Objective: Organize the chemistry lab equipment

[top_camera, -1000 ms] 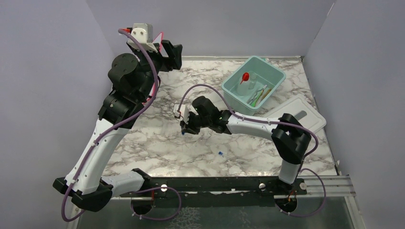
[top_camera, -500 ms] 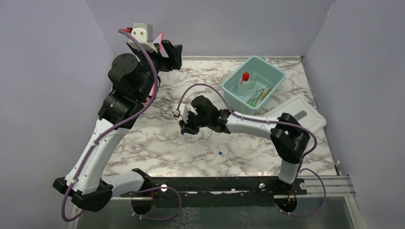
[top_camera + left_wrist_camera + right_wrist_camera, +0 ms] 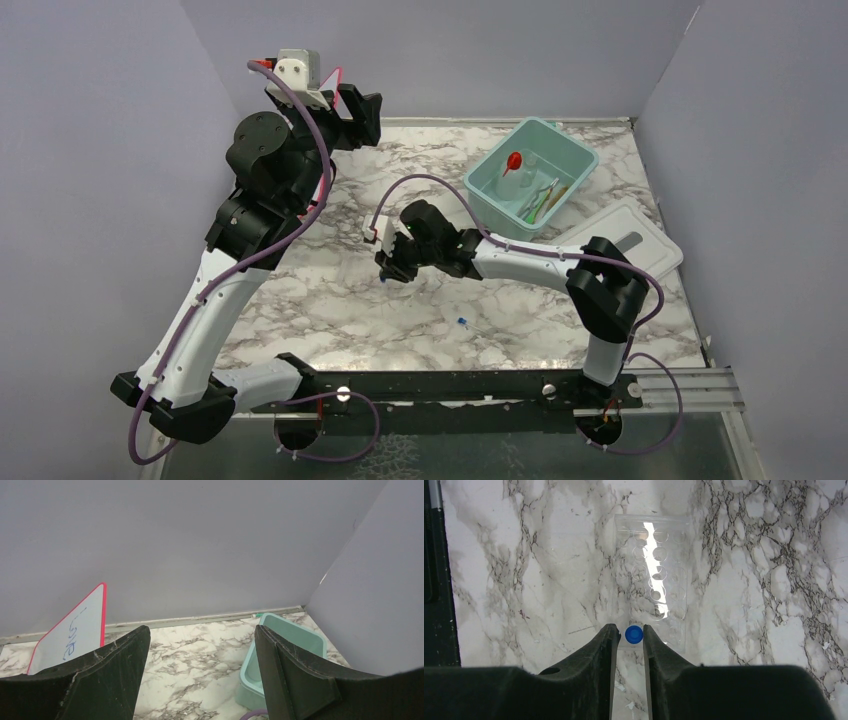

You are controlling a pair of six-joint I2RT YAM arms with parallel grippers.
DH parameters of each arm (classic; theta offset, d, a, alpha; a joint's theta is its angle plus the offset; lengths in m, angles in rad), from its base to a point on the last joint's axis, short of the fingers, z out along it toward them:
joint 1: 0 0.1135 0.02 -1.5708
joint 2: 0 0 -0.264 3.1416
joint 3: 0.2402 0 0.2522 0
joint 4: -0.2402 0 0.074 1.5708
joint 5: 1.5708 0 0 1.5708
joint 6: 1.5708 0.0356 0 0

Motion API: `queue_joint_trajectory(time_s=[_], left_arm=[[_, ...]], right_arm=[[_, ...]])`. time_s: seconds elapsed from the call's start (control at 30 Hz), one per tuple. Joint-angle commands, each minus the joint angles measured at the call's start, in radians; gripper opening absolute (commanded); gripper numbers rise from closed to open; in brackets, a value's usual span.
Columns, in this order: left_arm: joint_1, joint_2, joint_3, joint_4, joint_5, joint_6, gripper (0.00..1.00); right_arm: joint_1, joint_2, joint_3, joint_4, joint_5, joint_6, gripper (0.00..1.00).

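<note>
In the middle of the top view, the right gripper (image 3: 388, 268) points down at the marble table (image 3: 330, 300). Its wrist camera shows the jaws only narrowly parted, with the round cap of a blue-capped tube (image 3: 634, 634) between the tips. A sliver of marble shows between the cap and the finger (image 3: 599, 645) on the left of that frame, so the jaws are not clamped on it. The cap sits at the lower edge of a clear rack (image 3: 649, 570) full of round holes (whether the tube is seated in one cannot be told).

A second blue-capped tube (image 3: 463, 322) lies flat on the marble, lower and to the right of centre, well apart from both grippers.

In the upper right of the top view stands the teal tub (image 3: 495, 212). It holds a clear bottle with a red top (image 3: 513, 160) and a cluster of thin tools (image 3: 543, 203), too small to tell apart. Its white lid (image 3: 625, 235) lies flat just below and to the right of it.

The left gripper (image 3: 200, 635) is raised at the upper left. Its jaws are spread wide and hold nothing. The pink-edged whiteboard (image 3: 70, 635) leans at the lower left of its wrist view.
</note>
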Motion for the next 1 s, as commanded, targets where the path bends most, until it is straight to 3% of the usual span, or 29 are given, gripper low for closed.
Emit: queue_joint_trajectory(time_s=[0.0,0.3,0.5,0.73,0.97], left_arm=[[0.001,-0.011,-0.006,-0.002,0.007,-0.004,0.79],[0.002,-0.014,-0.008,-0.003,0.003,-0.002,0.79],[0.002,-0.023,-0.024,0.000,-0.006,0.002,0.79],[0.002,-0.068,-0.079,0.000,-0.017,0.003,0.79],[0.002,-0.142,-0.180,0.007,-0.017,-0.011,0.80]], right_arm=[[0.000,0.031,0.013,-0.084,0.027,0.034,0.31],[-0.004,0.007,0.024,-0.073,0.037,0.082,0.33],[-0.010,-0.049,0.063,-0.052,0.229,0.252,0.40],[-0.014,-0.128,0.105,-0.165,0.414,0.426,0.40],[-0.013,-0.281,-0.010,-0.336,0.505,0.550,0.52]])
